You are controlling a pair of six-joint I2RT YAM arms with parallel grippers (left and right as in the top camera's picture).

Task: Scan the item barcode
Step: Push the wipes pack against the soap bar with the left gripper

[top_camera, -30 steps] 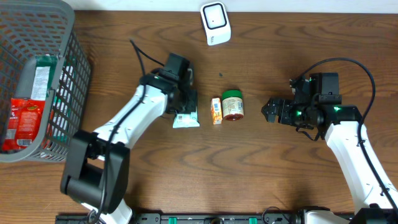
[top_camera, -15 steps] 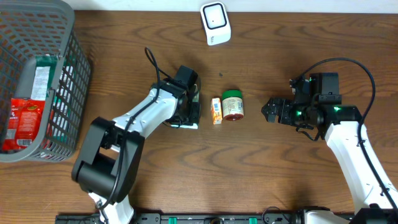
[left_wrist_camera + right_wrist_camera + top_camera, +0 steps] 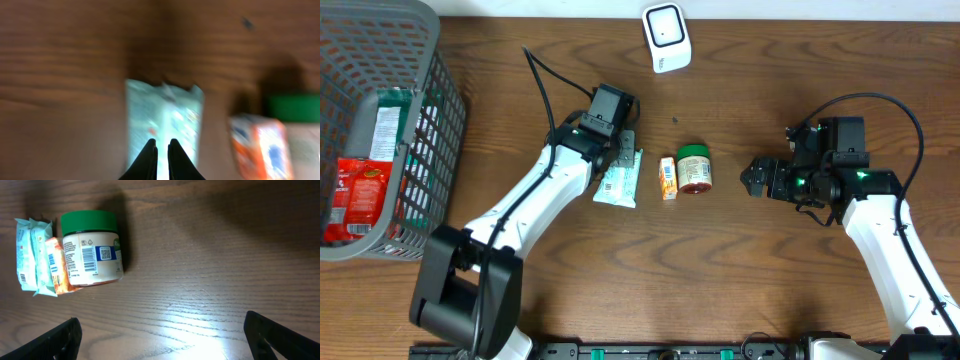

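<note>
The left claw (image 3: 161, 152) is seen with its fingertips pressed together and nothing visible between them. It is poised over the far end of the packet (image 3: 165, 117). Whether the tips touch the packet cannot be told, since the left wrist view is smeared by blur and the packet's print cannot be read. From overhead, the left claw (image 3: 623, 152) is largely covered by its own wrist.

The packet (image 3: 620, 178) is laid flat near the middle of the bench (image 3: 720, 290). Just beside it on the right lies a carton (image 3: 667, 178), and a jar (image 3: 695, 168) rests on its side against the carton. In the left wrist view the carton is cut off by the lower edge, and of the jar only a green band and part of the pale label are made out.

The right claw (image 3: 757, 178) is held wide apart and empty, well to the right of the jar. In its own view the packet is partly hidden behind the carton, and a barcode is shown on the jar's label.

The scanner (image 3: 666, 38) is placed at the far edge. A basket (image 3: 425, 110) fills the far left corner, cropped by the frame, and its contents are only partly seen through the mesh.

The bench is dark wood grain, with glare in the right wrist view. A pale strip is seen beyond the far edge.
</note>
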